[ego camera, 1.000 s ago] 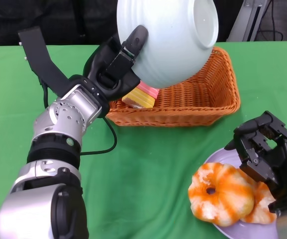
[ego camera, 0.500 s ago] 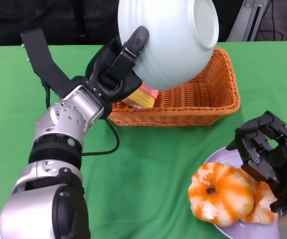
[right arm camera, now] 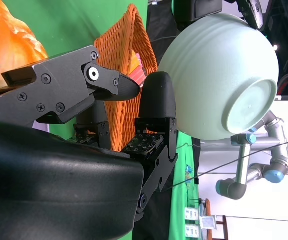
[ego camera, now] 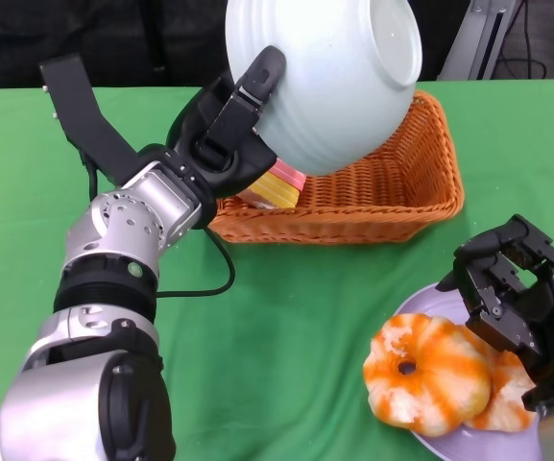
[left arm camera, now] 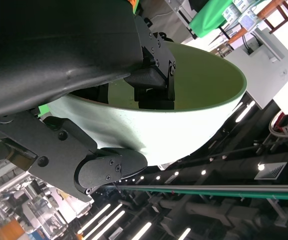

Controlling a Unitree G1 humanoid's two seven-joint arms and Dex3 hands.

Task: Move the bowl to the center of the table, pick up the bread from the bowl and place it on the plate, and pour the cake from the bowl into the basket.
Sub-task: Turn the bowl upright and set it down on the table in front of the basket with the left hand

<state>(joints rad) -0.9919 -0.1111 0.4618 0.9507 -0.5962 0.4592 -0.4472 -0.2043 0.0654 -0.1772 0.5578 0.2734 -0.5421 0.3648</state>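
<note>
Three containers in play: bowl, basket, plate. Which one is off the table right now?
The pale green bowl: the left hand holds it tipped over the wicker basket. The basket and the purple plate both rest on the green cloth.

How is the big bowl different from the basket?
The pale green ribbed bowl is smooth and round; the orange woven wicker basket is boxy. The bowl is tipped over in the air, gripped by the left hand; the basket sits upright on the green table. The basket holds the pink and yellow cake.
</note>
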